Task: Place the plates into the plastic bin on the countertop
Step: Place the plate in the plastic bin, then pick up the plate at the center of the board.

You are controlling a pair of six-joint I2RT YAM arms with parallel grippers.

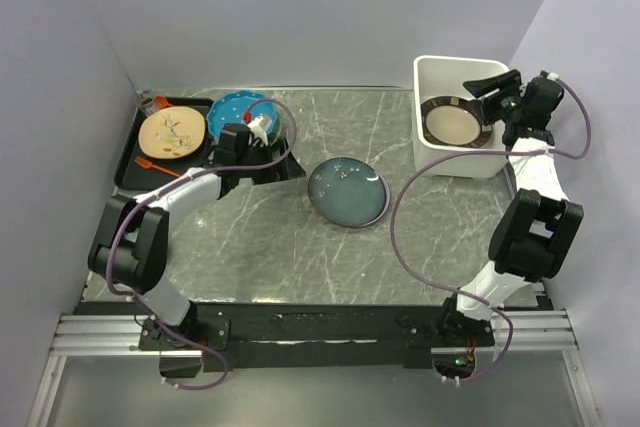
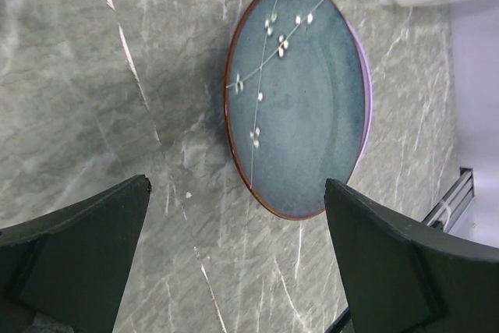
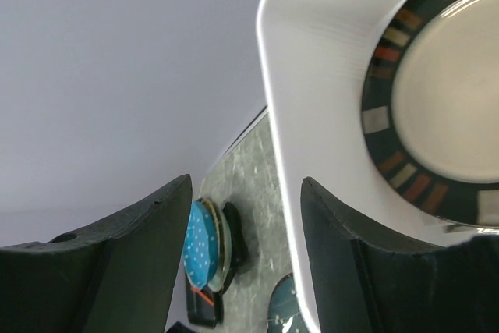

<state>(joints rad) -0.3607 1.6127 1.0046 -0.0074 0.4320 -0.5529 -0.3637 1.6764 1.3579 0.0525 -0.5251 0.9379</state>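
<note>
Far right on the dark grey stone-look table [image 1: 300,257]: deep white plastic bin [image 1: 440,69], containing the cream stripe-rimmed plate [image 1: 450,125]. Centre: dark blue-grey round plate [image 1: 347,192]. Far left: flat black rectangular tray [image 1: 130,162] carrying the beige round plate [image 1: 172,134]; teal dotted plate [image 1: 235,107] just right of it.

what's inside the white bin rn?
One cream plate with a dark striped rim lies in the plastic bin. The right gripper hangs over it and covers part of the rim. Anything beneath the plate cannot be seen.

1. Lavender plate [image 2: 368,107]: only a rim sliver shows beyond the left fingers [image 2: 78,255] (the blue-grey plate [image 2: 300,99] covers the rest).
2. Striped plate [image 3: 444,99]: cut off at the frame edge, right of the right fingers [image 3: 359,271].
</note>
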